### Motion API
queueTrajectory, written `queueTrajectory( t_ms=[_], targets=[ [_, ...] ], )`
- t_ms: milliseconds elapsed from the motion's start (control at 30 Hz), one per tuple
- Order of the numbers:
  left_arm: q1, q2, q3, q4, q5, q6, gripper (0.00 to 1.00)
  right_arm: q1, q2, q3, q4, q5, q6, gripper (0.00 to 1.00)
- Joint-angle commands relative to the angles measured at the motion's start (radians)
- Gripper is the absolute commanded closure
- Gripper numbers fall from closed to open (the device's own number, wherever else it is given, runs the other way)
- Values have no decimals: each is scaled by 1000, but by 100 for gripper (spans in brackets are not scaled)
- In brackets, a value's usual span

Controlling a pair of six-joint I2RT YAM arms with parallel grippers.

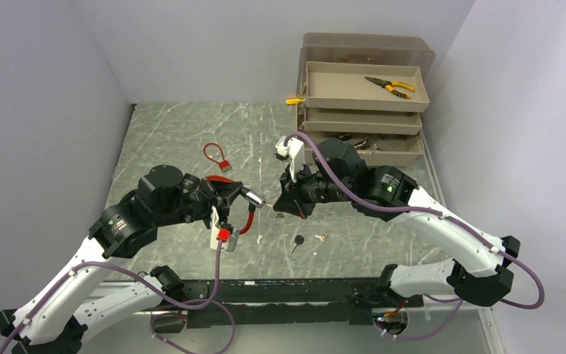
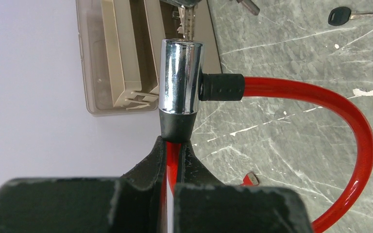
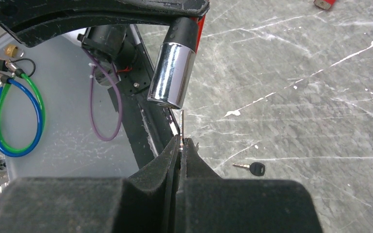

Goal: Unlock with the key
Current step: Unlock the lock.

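Observation:
The lock is a chrome cylinder on a red cable that loops back under it. My left gripper is shut on the red cable just below the cylinder's black collar, holding it above the table. My right gripper is shut on a small key. The key's blade sticks out of the fingertips and points at the cylinder's open end, a short gap away. In the left wrist view the same blade shows just beyond the cylinder.
A black-headed key and a small silver key lie on the table between the arms. Another red cable lock lies further back. A tiered toolbox with pliers stands at the back right.

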Motion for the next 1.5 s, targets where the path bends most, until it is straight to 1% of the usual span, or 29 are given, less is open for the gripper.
queueTrajectory(
  t_ms=[0,500,1033,1467],
  targets=[
    [-8,-11,26,73,0,-19,100,5,-3,-6,66,-24,0,100],
    [-10,-6,22,72,-3,-8,100,5,-21,7,60,-11,-11,100],
    [-15,-12,8,74,-7,-3,100,6,-32,21,55,-40,-21,100],
    [-17,-9,26,49,-1,7,100,5,-24,-4,94,-20,-26,100]
  ],
)
